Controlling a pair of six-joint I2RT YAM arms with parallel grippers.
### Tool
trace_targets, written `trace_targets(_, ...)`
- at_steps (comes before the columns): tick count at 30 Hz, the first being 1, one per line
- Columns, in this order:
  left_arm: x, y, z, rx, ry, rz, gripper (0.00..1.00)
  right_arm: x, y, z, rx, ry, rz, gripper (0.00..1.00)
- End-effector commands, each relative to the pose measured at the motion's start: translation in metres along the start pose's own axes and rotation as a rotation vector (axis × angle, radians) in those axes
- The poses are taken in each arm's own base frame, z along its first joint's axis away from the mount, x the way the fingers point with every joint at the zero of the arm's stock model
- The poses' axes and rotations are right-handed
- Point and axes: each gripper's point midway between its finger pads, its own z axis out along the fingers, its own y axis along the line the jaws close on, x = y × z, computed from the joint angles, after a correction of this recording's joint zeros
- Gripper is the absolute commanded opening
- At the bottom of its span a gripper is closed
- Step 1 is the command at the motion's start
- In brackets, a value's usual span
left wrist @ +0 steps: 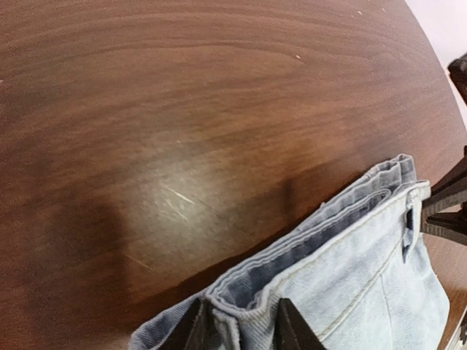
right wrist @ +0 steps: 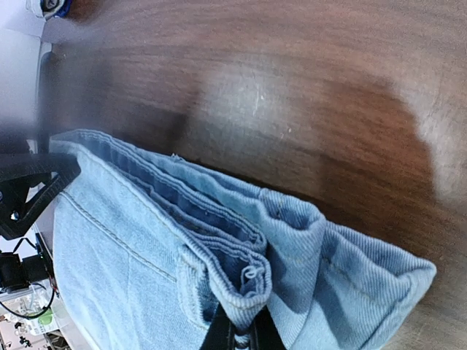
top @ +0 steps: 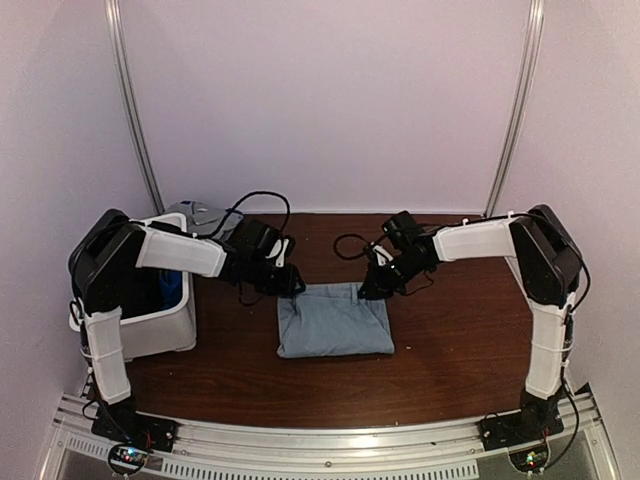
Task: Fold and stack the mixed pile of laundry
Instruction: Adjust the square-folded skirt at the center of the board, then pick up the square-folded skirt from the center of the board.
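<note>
Left hand (left wrist: 241, 329) has its fingers apart, astride the waistband (left wrist: 321, 226) at the far left corner of the jeans (top: 335, 320). The right hand (right wrist: 237, 337) is pinched tight on a fold of denim at their far right corner. Faded light-blue with pale stitching, they lie folded in a rough rectangle mid-counter (top: 450, 350), long axis left to right, waistband toward the far edge.

I found no text, label, brand, number or sign that I could read, neither on the folded denim (top: 333, 318) nor on the white bin (top: 160, 335) nor on the table (top: 450, 340)
</note>
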Motion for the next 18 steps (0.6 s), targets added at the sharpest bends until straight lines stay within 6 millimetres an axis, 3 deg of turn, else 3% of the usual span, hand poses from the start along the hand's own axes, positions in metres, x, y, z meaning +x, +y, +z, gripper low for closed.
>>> trace_targets(1,-0.021,0.043,-0.012,-0.157,0.012,0.034,0.4,-0.027,-0.02,-0.019,0.085,-0.048,-0.001,0.09)
trace_targets(4,-0.052,0.012,-0.04,-0.07,-0.062,0.122,0.55,-0.045,0.012,-0.051,0.003,-0.106,-0.051,0.29)
trace_targets(7,-0.065,-0.015,-0.075,0.021,-0.129,0.174,0.66,-0.06,0.04,-0.091,-0.092,-0.179,-0.075,0.48)
trace_targets(10,-0.061,-0.044,-0.097,0.17,-0.147,0.184,0.66,-0.059,0.065,-0.117,-0.209,-0.195,-0.082,0.53)
trace_targets(14,-0.031,-0.09,-0.094,0.39,-0.11,0.15,0.61,-0.039,0.09,-0.113,-0.411,-0.138,-0.026,0.49)
trace_targets(18,-0.004,-0.112,-0.066,0.464,-0.044,0.11,0.57,-0.019,0.098,-0.087,-0.519,-0.068,0.028,0.44)
